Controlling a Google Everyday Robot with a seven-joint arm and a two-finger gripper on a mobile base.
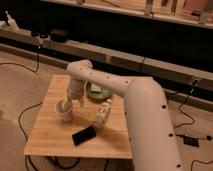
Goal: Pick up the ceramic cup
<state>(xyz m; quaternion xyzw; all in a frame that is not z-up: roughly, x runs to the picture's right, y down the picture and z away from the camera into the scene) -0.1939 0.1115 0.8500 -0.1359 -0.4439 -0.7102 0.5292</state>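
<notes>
Tipping is the main risk as things stand: the ceramic cup [64,108] stands upright on the left part of the wooden table [47,137], its round rim facing up and its body narrowing toward the base, so its long axis runs vertically and its footing is small. The gripper [68,101] hangs right at the cup's rim, seemingly reaching down into or against the mouth on the side nearer the arm, with the white arm [107,85] arching over from the right. The jaws are spread, not yet pinching the cup wall, though whether they are closing cannot be told from this view, since the gripper and cup are both pale and overlap. If the jaws close off-centre or graze the wall on the way down, the push would likely act high on a narrow-based cup and could shove or topple it toward the left edge of the table. A pinch on the thin, smooth ceramic rim could also slip on lifting. The slim white bottle [102,113] lies on its side just to the right of the cup, near the arm's path, and could probably be rolled if the wrist swings that way; a dark phone [84,135] lies in front of it, and the green bowl [96,91] sits behind, close under the arm.
</notes>
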